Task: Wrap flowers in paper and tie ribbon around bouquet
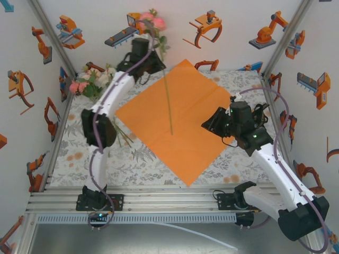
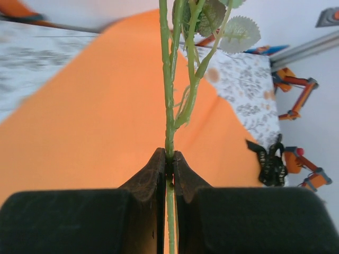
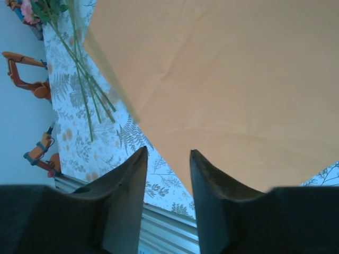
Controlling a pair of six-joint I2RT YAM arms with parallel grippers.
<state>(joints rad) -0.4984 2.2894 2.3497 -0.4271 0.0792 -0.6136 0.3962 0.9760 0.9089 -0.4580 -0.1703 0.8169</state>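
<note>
White walls [image 1: 106,16] carry orange robot-arm stickers [image 1: 205,29], and the counter [image 1: 132,161] is covered in a grey fern-print cloth. The orange paper [image 1: 185,121] lies flat on it, turned like a diamond in the middle. The left tool [image 2: 169,159] is clenched on one thin green stem [image 2: 168,106] above the paper's far corner. That stem's pink blooms [image 1: 152,21] are up by the back wall, and its bare end reaches over the middle of the sheet. The other flowers [image 1: 91,79] lie at the back left of the counter, beside the paper. The right tool [image 3: 168,153] is released with nothing between its jaws, over the paper's right edge. The black ribbon [image 2: 271,164] sits bunched on the cloth just off the paper's right side, its pale lettering too blurred to read.
</note>
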